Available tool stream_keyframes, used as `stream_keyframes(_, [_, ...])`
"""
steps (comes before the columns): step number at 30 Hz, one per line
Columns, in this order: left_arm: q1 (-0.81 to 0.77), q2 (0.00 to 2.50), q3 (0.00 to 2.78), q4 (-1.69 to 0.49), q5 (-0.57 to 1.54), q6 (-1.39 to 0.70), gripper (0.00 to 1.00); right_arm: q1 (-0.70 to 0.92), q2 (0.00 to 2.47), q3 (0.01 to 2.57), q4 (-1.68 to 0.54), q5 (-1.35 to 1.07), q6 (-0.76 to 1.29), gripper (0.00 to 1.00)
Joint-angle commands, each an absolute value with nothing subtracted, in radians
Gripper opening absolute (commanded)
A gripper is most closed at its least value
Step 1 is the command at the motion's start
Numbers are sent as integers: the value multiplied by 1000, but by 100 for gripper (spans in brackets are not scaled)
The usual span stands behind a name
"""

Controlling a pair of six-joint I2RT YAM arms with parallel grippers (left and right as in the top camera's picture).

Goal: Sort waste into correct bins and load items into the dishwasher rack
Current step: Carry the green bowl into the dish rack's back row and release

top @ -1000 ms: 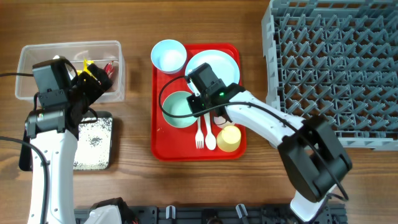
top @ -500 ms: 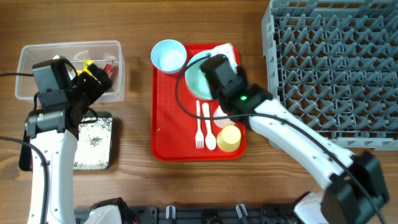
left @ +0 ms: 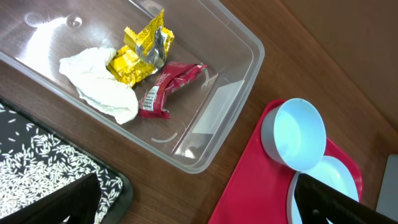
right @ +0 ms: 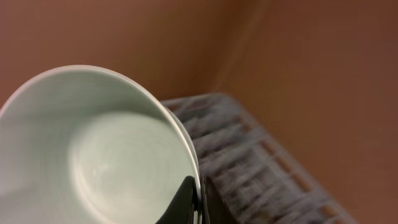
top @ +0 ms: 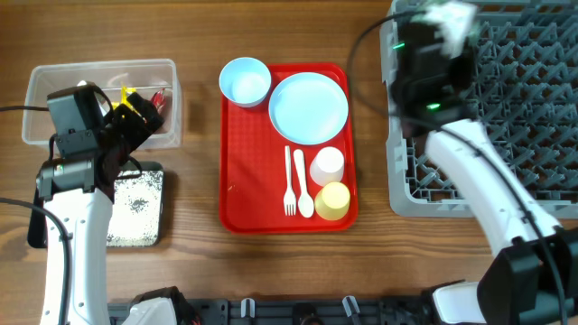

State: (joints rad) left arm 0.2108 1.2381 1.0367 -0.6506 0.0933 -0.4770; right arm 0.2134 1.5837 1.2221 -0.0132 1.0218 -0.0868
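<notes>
**Waste sorting, judged complete.** The clear tub (left: 239,93) holds three pieces: one yellow foil wrapper (left: 140,53), one red-and-clear wrapper (left: 171,84) and one white tissue (left: 99,87), lying close together. The white crumbs (left: 37,162) are scattered over the black tray (top: 135,208), too many to count. No loose waste shows on the table (top: 199,262) or on the red tray (top: 253,181).

**Rack loading, just beginning.** The right gripper (right: 194,199) has its jaws clenched on the rim of the one pale green bowl (right: 93,155). It holds the bowl in the air over the far left corner of the dishwasher rack (top: 506,135), not yet set among the pegs. No dish is seen seated in the visible part of the rack.

**Items left on the red tray: six.**
- one light blue bowl (top: 244,81), at the far left corner
- one light blue plate (top: 309,106), beside the bowl
- one white cup (top: 327,165)
- one yellow cup (top: 332,200), just in front of the white cup
- one white fork (top: 289,185)
- one white spoon (top: 303,190), side by side with the fork

**Left gripper** (left: 196,193): jaws spread wide and grasping nothing, hanging above the near edge of the clear tub.

**Judgement:** one of seven items is in hand and six wait. Loading is the bulk of the work left.
</notes>
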Motion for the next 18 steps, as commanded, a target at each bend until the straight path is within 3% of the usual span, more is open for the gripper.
stream_keyframes(1, [216,1244,1054,-648,76,-479,100,96,1567,1240,92,961,-381,4])
stream_keyframes(10, [216,1244,1054,-648,35,-479,100,-136,1608,1240,260,742,-830,6])
stream_keyframes(18, [216,1244,1054,-647,31,-479,100,-220,1794,1240,414,562,-1104,5])
